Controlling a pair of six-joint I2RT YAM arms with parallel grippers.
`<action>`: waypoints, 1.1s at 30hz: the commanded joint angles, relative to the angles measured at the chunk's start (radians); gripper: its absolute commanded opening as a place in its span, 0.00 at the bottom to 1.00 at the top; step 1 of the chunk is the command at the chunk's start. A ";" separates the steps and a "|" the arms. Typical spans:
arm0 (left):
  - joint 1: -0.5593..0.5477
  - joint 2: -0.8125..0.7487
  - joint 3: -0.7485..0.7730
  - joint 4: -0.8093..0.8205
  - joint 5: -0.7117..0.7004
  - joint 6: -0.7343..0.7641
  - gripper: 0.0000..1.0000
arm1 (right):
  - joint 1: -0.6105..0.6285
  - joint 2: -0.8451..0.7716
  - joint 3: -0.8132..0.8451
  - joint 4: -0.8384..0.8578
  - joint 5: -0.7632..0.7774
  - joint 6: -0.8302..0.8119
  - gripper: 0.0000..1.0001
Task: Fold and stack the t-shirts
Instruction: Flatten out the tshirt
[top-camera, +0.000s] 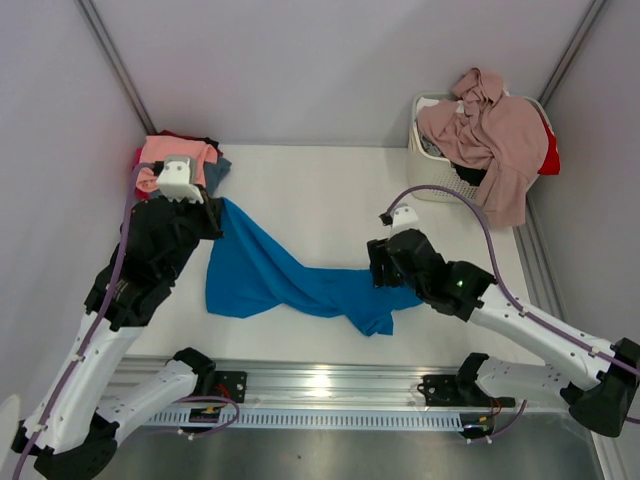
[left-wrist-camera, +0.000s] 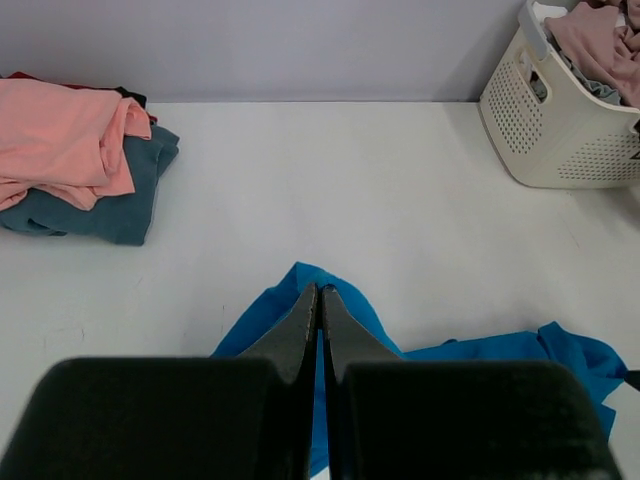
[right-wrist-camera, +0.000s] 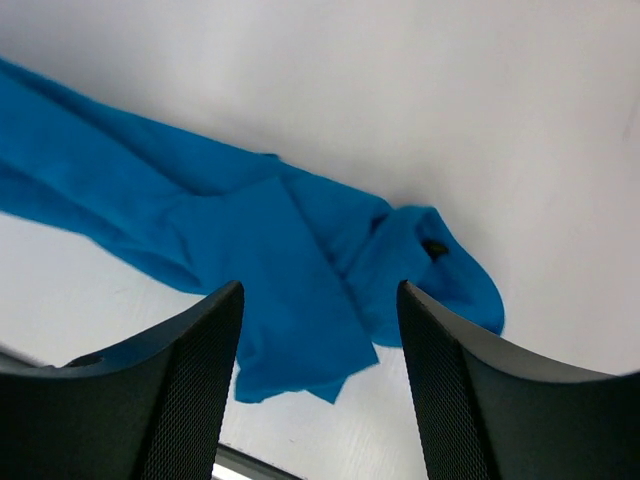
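Left jaws pinch blue t-shirt (top-camera: 270, 280); pinched edge hidden.

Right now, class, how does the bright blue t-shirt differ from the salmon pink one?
The bright blue t-shirt lies stretched out and twisted; the salmon pink t-shirt is roughly folded. Blue lies partly on the table; pink tops a slate blue-grey t-shirt. Both are plain cloth.

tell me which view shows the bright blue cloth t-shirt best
Top external: nearly the whole bright blue cloth t-shirt shows, end to end. Left wrist catches only parts of it; right wrist only one crumpled end.
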 joint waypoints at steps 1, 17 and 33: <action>-0.015 -0.001 -0.009 0.041 0.025 0.018 0.01 | -0.041 -0.019 -0.036 -0.072 0.084 0.136 0.65; -0.030 0.000 -0.042 0.055 0.031 0.018 0.01 | -0.122 -0.071 -0.197 -0.055 -0.088 0.272 0.59; -0.033 0.016 -0.048 0.063 0.025 0.019 0.00 | -0.122 -0.091 -0.283 -0.055 -0.140 0.321 0.54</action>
